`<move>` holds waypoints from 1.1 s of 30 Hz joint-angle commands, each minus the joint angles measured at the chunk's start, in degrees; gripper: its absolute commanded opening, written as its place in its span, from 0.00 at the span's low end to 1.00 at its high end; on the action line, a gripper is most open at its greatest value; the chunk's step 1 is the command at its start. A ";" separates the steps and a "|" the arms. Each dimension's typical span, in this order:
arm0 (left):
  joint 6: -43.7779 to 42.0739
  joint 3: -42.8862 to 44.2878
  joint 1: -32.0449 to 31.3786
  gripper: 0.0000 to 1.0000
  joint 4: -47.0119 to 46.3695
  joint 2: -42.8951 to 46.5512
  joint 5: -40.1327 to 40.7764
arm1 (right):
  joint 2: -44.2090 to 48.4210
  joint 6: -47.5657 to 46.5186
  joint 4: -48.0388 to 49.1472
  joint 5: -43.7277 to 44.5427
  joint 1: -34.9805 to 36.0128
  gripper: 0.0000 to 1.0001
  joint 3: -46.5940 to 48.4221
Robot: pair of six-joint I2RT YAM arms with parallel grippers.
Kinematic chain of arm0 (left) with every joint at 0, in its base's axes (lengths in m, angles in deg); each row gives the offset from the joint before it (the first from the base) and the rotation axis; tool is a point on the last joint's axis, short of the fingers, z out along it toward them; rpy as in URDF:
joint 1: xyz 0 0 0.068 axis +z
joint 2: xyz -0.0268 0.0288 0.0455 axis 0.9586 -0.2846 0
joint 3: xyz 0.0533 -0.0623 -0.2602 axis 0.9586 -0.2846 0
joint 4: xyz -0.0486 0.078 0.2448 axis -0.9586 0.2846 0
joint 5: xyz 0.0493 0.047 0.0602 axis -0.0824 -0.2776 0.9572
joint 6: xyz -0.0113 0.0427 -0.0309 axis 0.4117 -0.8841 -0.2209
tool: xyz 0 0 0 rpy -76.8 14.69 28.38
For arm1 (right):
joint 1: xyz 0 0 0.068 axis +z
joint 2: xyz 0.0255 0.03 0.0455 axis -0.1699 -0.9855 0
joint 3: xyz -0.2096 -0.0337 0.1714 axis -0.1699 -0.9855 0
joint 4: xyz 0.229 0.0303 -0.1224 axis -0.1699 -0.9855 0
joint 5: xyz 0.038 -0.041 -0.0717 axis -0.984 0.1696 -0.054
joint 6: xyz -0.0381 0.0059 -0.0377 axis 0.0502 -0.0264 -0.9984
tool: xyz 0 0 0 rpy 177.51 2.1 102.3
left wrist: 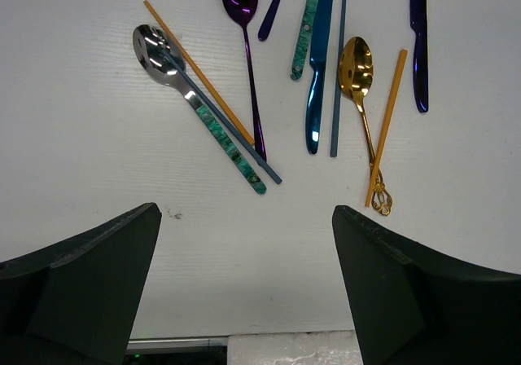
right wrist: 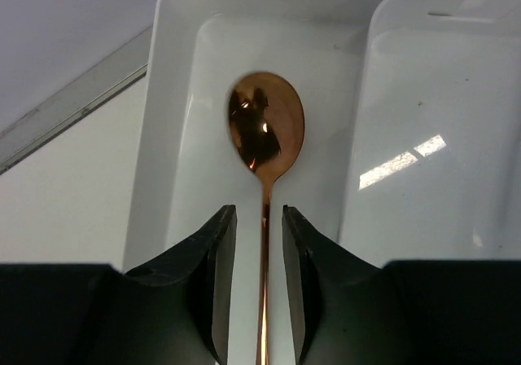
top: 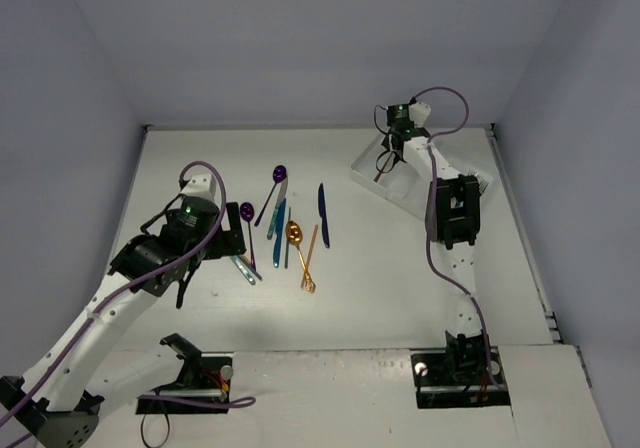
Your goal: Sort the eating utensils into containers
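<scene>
Item 1: copper spoon, cutlery tray end compartment; right gripper barely parted around handle: lift straight off. Left gripper wide apart.

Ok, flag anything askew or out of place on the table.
Nothing damaged or spilled. The unsorted utensils are jumbled: a blue chopstick lies over the teal-handled silver spoon, an orange chopstick slanting beside them.

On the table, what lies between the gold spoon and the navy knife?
An orange chopstick lies between the gold spoon and the navy knife; the left wrist view shows it.
</scene>
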State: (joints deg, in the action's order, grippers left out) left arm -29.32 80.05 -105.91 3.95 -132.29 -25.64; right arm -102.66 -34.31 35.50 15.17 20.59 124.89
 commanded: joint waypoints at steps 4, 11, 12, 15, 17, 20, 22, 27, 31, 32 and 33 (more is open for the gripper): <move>2.79 0.15 0.45 0.85 0.10 1.58 0.08 | 10.09 -7.12 4.22 -0.08 1.65 0.45 -2.92; 2.63 0.68 0.50 0.85 0.05 0.31 0.32 | 27.24 -19.98 4.22 -6.76 9.35 0.44 -19.70; 2.43 0.77 0.54 0.85 0.01 0.03 0.46 | 29.44 -21.79 4.12 -7.87 11.37 0.44 -22.49; 2.05 1.27 0.62 0.84 0.02 -0.40 1.32 | 34.78 -24.29 3.91 -11.28 14.95 0.45 -31.77; 1.57 2.14 0.55 0.85 0.10 -0.55 2.55 | 39.33 -24.13 3.51 -15.29 17.46 0.45 -37.20; 1.16 2.85 0.63 0.85 0.06 -0.19 5.33 | 42.10 -24.38 3.10 -16.24 22.39 0.45 -42.49; 0.80 3.53 0.68 0.85 0.01 0.49 6.95 | 42.68 -24.23 2.48 -16.98 26.32 0.44 -44.48; -0.53 4.62 0.72 0.85 0.03 2.20 10.43 | 41.75 -21.93 1.87 -14.61 33.34 0.43 -46.78; -1.07 4.95 0.72 0.85 0.10 2.71 10.94 | 39.70 -20.02 1.85 -13.05 37.30 0.42 -46.97; -1.18 4.95 0.72 0.85 0.10 2.76 10.88 | 38.74 -19.59 1.85 -12.78 38.00 0.42 -46.81; -1.23 4.95 0.72 0.85 0.13 2.78 10.79 | 38.06 -19.15 1.88 -12.55 38.76 0.41 -46.63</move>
State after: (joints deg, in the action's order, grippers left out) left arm -29.19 82.46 -105.63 5.14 -129.77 -17.12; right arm -62.68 -55.71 36.23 0.29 56.76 77.33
